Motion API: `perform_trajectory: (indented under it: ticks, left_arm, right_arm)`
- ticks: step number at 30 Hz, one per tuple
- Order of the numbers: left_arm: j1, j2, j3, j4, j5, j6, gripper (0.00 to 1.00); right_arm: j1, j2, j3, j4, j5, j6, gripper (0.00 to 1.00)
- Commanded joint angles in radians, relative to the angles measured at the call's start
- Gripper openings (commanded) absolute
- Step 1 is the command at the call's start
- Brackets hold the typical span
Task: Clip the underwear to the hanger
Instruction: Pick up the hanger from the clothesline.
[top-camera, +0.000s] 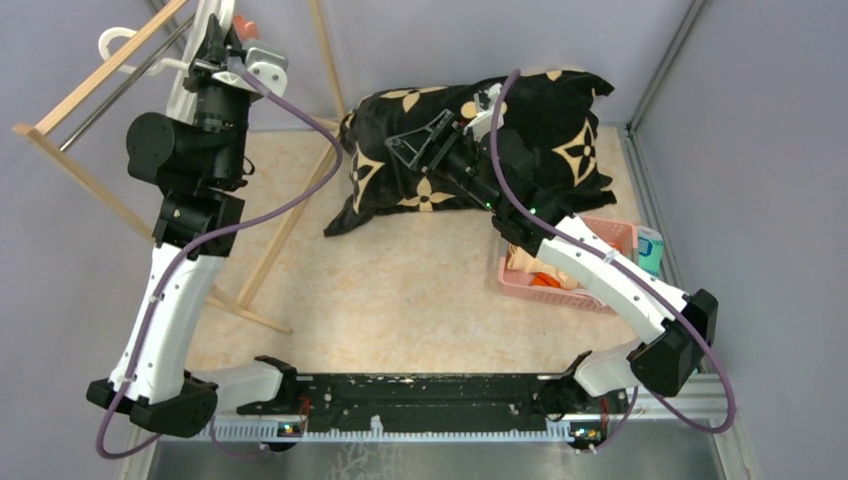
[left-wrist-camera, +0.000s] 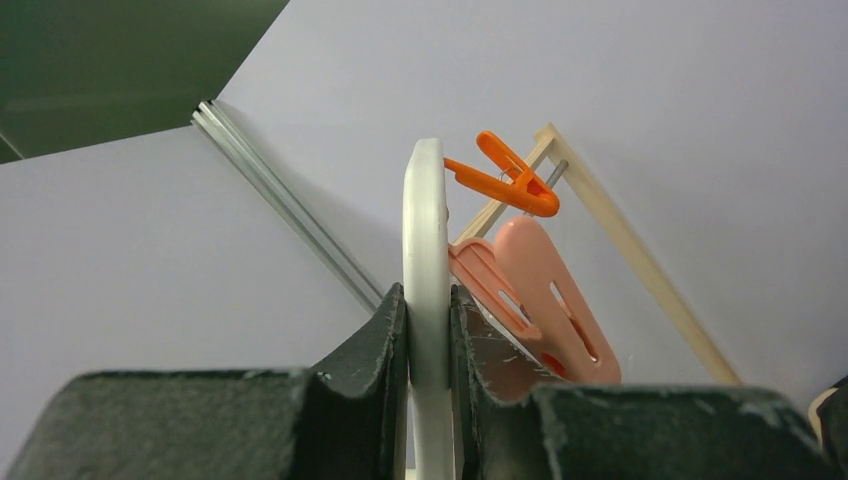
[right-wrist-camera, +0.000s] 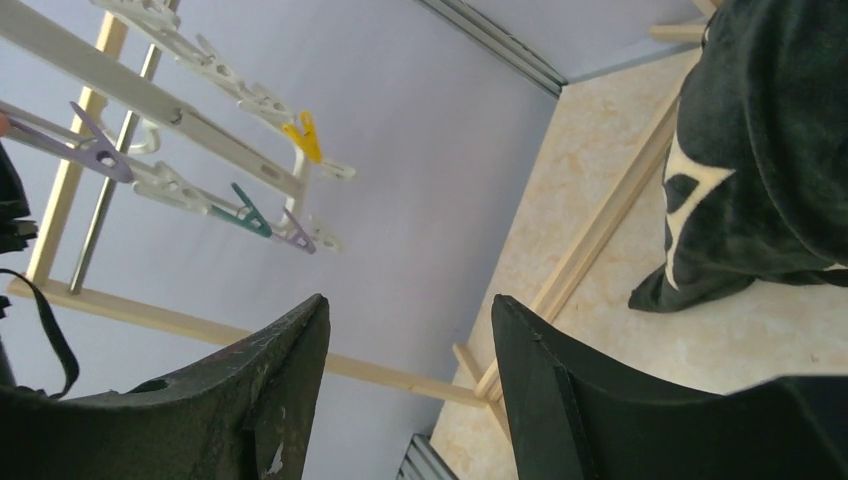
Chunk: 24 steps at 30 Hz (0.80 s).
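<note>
The left pincer is clamping the hanger frame; the right pincer is gaping empty. Next you're likely fetching the underwear from the pink basket.

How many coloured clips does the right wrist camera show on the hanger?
4 on the hanger: purple clip far left, yellow clip highest, teal clip below it, lilac clip beside the teal one. Others may be hidden outside the view.

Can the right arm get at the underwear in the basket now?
Probably, after pulling back: the right pincer is open and empty, but it sits over the black cloth, and its own forearm overhangs the pink basket holding the underwear.
</note>
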Motion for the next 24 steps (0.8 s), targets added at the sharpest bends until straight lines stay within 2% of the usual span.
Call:
perform_trajectory:
  ticks: [1, 6, 11, 16, 21, 24]
  left_arm:
    - [0.004, -0.007, 0.012, 0.063, -0.031, 0.023, 0.03]
    - [0.004, 0.039, 0.014, 0.059, -0.152, 0.035, 0.05]
    - [0.006, 0.057, 0.013, -0.022, -0.209, -0.029, 0.05]
    - [0.004, 0.005, -0.091, -0.116, -0.121, -0.137, 0.00]
    - [0.000, -0.067, -0.155, -0.237, 0.063, -0.224, 0.00]
    - [-0.051, -0.118, -0.222, -0.272, 0.153, -0.223, 0.00]
  right_arm:
    - [-0.019, -0.059, -0.011, 0.033, 0.010, -0.016, 0.61]
    - [-0.027, -0.104, -0.062, 0.000, 0.034, -0.035, 0.61]
    - [-0.039, -0.165, -0.123, -0.019, 0.064, -0.048, 0.61]
    - [-0.055, -0.214, -0.152, -0.053, 0.087, -0.077, 0.61]
    - [-0.075, -0.280, -0.184, -0.105, 0.139, -0.140, 0.61]
    - [-0.085, -0.327, -0.206, -0.161, 0.196, -0.185, 0.61]
